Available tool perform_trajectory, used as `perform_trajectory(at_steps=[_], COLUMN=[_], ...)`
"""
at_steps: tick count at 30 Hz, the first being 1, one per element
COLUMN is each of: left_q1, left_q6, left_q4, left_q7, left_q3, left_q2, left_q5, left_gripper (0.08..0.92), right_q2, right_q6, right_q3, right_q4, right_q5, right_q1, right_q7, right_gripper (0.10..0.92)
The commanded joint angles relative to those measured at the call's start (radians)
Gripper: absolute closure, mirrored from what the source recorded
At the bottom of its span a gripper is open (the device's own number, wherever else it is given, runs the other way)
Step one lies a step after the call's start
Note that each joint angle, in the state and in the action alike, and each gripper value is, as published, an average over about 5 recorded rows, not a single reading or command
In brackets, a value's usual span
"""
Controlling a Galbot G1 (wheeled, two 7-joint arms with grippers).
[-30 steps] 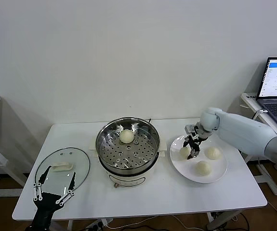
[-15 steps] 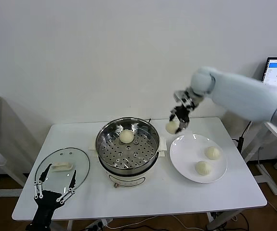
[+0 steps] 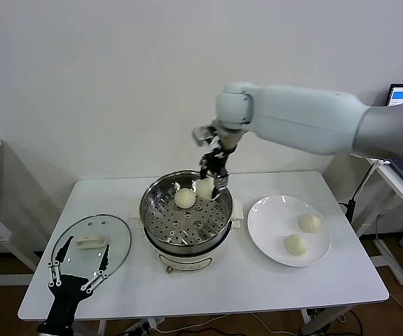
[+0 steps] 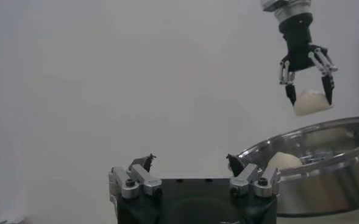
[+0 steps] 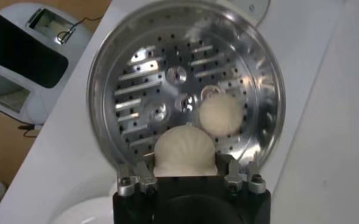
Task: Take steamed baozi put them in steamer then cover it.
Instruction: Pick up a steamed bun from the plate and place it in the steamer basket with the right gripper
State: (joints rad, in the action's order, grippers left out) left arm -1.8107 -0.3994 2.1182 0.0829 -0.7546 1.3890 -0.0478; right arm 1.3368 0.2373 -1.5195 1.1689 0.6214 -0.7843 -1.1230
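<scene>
A: Where is the carried baozi point(image 3: 205, 187) seen?

B: It is clamped between the closed fingers of the right gripper point(image 3: 213, 183), held in the air above the steamer point(image 3: 187, 211) — clear of the steel wall. One baozi point(image 3: 183, 199) already lies on the perforated tray near the back; the rest of the tray is left bare.

A: And the others?

B: Two baozi point(image 3: 309, 222) are seen on the white plate point(image 3: 271, 224), right of the steamer, well inside its edge.

A: The cover?

B: The cover point(image 3: 92, 245) is laid flat midway along the worktop's point(image 3: 208, 287) left side. The left gripper point(image 3: 78, 271) is parked just at its near edge, fingers spread wide — nothing is held.
</scene>
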Motion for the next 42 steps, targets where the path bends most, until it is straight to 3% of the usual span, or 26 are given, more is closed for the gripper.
perform_trajectory(at_steps=[1, 27, 37, 42], left_q1=[0.010, 0.018, 0.015, 0.015], left_q6=[0.001, -0.007, -0.009, -0.007], left_q4=[-0.010, -0.021, -0.019, -0.018], left_q7=[-0.001, -0.003, -0.004, -0.004], left_q3=[0.001, -0.006, -0.010, -0.006], left_q2=[-0.001, 0.003, 0.005, 0.006], left_q5=[0.004, 0.008, 0.009, 0.008], left_gripper=[0.177, 0.177, 0.177, 0.177], right_q2=[0.158, 0.276, 0.237, 0.114], right_q6=[0.075, 0.109, 0.112, 0.093], right_q3=[-0.056, -0.068, -0.058, -0.011], right_q4=[-0.004, -0.081, -0.051, 0.049], right_q5=[0.063, 0.065, 0.050, -0.021], right_q1=[0.017, 0.157, 0.158, 0.088], right_q7=[0.100, 0.227, 0.247, 0.214], right_gripper=[0.364, 0.349, 0.210, 0.203])
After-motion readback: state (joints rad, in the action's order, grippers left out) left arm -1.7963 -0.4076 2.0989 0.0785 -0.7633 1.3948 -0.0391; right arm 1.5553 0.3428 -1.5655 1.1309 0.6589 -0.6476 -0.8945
